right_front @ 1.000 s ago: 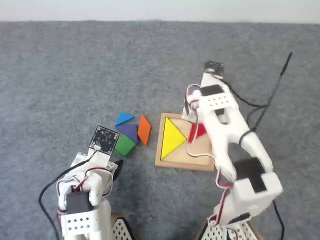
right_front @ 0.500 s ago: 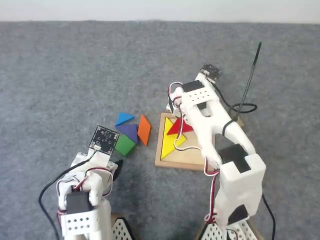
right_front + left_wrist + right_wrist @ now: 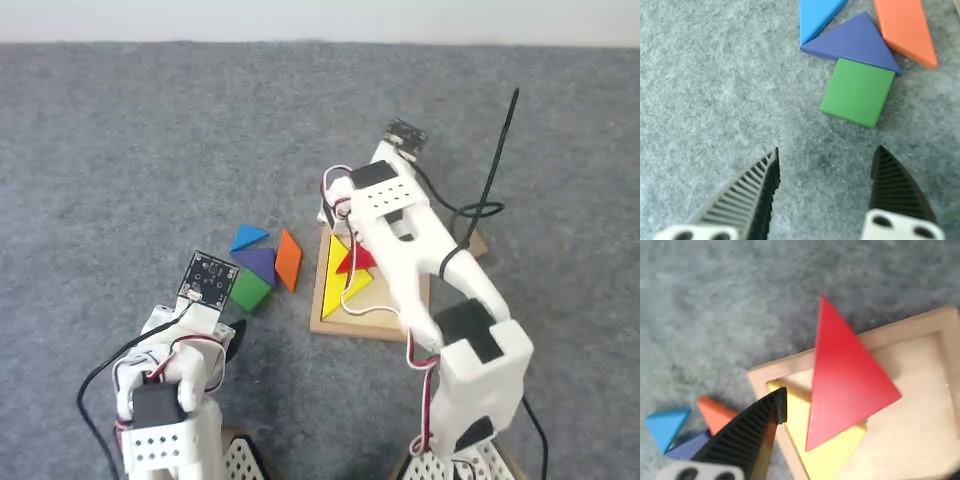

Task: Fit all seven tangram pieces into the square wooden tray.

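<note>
On the grey table, the square wooden tray holds the risk: the large red triangle overlaps the large yellow triangle and pokes past the tray's rim, so it likely rests tilted, not seated. It lies just beside the right jaws' one visible tip; they do not grip it. The left jaws gape wide near the small green square.

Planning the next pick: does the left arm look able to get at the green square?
Probably yes: the open left gripper hovers just short of the green square, with bare carpet between them.
</note>
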### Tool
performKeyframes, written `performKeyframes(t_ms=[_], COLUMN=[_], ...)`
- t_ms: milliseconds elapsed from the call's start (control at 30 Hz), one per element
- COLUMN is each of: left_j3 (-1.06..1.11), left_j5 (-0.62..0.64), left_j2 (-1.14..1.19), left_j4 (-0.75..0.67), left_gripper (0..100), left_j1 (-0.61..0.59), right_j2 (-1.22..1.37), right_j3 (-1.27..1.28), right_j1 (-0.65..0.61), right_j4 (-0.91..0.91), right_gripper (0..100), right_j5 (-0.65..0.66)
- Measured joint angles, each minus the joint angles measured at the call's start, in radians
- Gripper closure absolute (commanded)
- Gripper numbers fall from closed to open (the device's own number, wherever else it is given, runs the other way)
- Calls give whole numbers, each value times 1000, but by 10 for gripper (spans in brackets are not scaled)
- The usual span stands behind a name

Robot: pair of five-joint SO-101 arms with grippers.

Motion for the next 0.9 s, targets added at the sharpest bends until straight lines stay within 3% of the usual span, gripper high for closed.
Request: performKeyframes(t_ms=[100, 200, 367, 433, 600, 900], left_j3=[0, 0, 0, 0, 0, 0], left_j5=[0, 0, 0, 0, 0, 0], left_j2=[0, 0, 0, 0, 0, 0], left_j4=[0, 0, 0, 0, 0, 0], left_gripper=[716, 716, 716, 716, 716, 716], left_j1=[0, 0, 0, 0, 0, 0], right_j2=[-21, -23, -11, 31, 135, 150], right_j3=[-8, -72, -123, -133, -137, -138], right_j1=[-12, -12, -12, -14, -14, -15], right_j4=[3, 11, 40, 40, 37, -26], right_gripper=[421, 433, 652, 729, 812, 900], right_j5=[104, 358, 939, 1068, 1189, 1177])
